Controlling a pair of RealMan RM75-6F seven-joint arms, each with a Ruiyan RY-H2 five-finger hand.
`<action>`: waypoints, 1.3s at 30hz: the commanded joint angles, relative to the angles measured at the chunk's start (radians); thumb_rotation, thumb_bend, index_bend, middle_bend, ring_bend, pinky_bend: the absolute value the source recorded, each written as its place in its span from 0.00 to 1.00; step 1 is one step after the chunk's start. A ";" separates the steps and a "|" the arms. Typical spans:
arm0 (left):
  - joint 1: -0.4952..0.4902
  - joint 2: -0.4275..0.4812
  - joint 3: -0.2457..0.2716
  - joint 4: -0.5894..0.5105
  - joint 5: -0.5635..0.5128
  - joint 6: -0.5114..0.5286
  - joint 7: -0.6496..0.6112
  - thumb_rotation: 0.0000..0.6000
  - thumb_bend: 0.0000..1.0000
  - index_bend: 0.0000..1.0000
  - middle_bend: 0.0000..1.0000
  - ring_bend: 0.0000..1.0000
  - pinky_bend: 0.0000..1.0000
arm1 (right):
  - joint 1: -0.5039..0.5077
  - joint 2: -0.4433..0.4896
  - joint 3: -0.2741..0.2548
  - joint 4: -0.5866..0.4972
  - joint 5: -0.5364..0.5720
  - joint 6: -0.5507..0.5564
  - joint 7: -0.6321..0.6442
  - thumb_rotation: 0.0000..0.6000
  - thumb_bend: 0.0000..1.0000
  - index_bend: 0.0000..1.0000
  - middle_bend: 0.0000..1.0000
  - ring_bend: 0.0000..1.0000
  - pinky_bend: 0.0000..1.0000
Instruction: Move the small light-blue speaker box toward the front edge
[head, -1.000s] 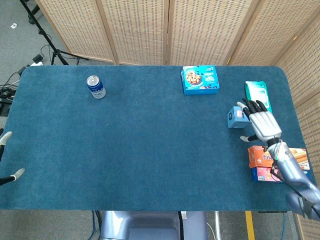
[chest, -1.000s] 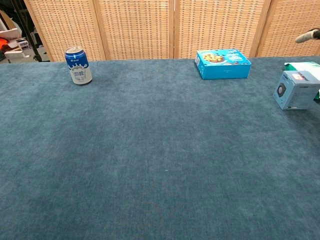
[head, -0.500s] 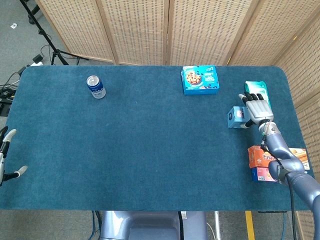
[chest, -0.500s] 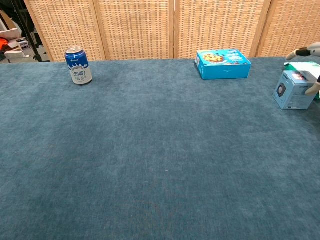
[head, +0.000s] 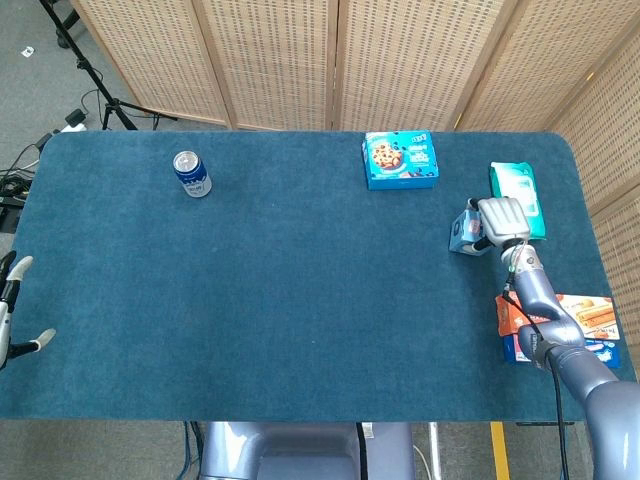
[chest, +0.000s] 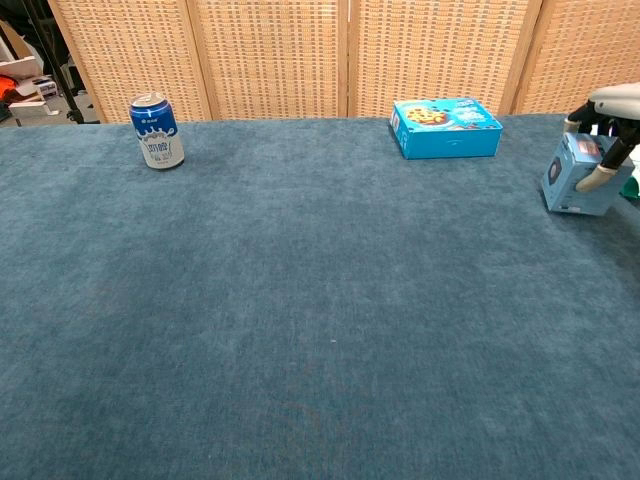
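Right robot hand (head: 503, 218) palm down, fingers curled in grip; left robot hand (head: 12, 310) low at edge, fingers apart.

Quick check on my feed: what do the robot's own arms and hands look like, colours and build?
The right hand has a light grey, boxy back with dark fingers and pale fingertips. Its forearm is a rounded silver-blue tube with a thin dark cable running along it. The left hand barely shows at the frame edge: dark slim fingers with whitish tips. No markings are readable.
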 joint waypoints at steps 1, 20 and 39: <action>0.002 0.004 0.002 -0.001 0.006 0.004 -0.007 1.00 0.00 0.00 0.00 0.00 0.00 | -0.013 0.018 -0.009 -0.024 -0.038 0.069 0.051 1.00 0.25 0.46 0.57 0.52 0.36; 0.028 0.035 0.028 -0.012 0.088 0.064 -0.075 1.00 0.00 0.00 0.00 0.00 0.00 | 0.059 0.700 -0.145 -1.060 -0.240 -0.172 0.321 1.00 0.41 0.46 0.57 0.53 0.36; 0.035 0.047 0.030 -0.011 0.087 0.071 -0.100 1.00 0.00 0.00 0.00 0.00 0.00 | 0.181 0.630 -0.210 -1.080 -0.188 -0.448 0.278 1.00 0.04 0.02 0.00 0.01 0.23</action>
